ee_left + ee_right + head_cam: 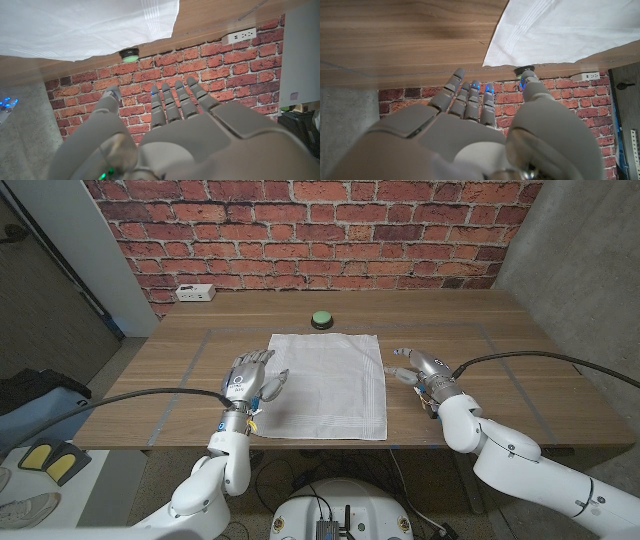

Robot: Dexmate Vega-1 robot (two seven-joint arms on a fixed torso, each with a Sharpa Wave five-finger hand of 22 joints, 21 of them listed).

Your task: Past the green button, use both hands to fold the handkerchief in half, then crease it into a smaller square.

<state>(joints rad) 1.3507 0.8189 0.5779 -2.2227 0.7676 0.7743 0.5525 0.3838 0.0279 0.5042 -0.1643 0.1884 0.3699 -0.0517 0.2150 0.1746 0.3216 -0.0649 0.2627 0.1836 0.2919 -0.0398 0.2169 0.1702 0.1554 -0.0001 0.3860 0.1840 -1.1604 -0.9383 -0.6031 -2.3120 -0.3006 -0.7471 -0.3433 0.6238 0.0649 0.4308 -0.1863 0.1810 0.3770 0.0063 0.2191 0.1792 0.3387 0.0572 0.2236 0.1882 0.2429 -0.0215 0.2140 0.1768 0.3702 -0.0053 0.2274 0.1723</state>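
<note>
Pre-grasp step: handkerchief (330,383) flat, unfolded. Left hand (248,379) and right hand (420,369) fingers released, spread, flanking cloth. Next: pinch far corners just beside fingertips.

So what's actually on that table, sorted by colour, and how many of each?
White: 2, the handkerchief and the power strip at the far left corner.
Green: 1, the button beyond the cloth.
Total: 3.
</note>
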